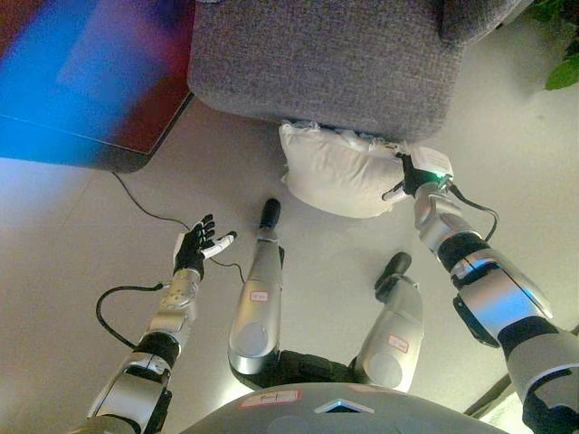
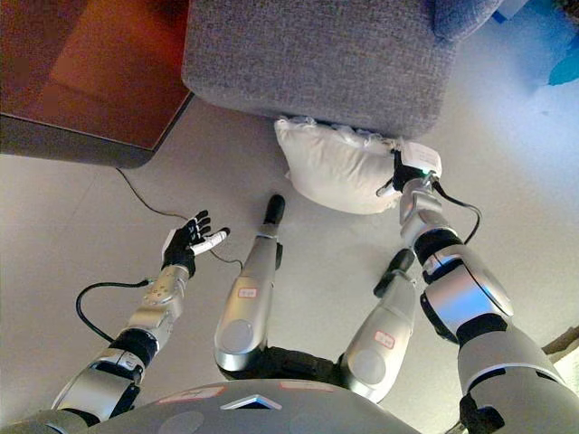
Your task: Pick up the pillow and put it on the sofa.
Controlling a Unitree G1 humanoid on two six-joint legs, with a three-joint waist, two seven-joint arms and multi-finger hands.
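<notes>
The white pillow (image 1: 336, 174) lies on the pale floor (image 1: 81, 226), its far edge pressed against the base of the grey sofa (image 1: 326, 63). Its long axis runs left to right along the sofa front, with the left corner pointing up and left and the bulging side facing near. The right hand (image 1: 412, 178) is at the pillow's right end; its fingers are hidden against the fabric, so I cannot tell whether they grip it. The left hand (image 1: 196, 244) hovers well apart to the left, fingers spread and holding nothing. A dark brown desk (image 2: 81, 81) sits far left, cut off by the edge.
</notes>
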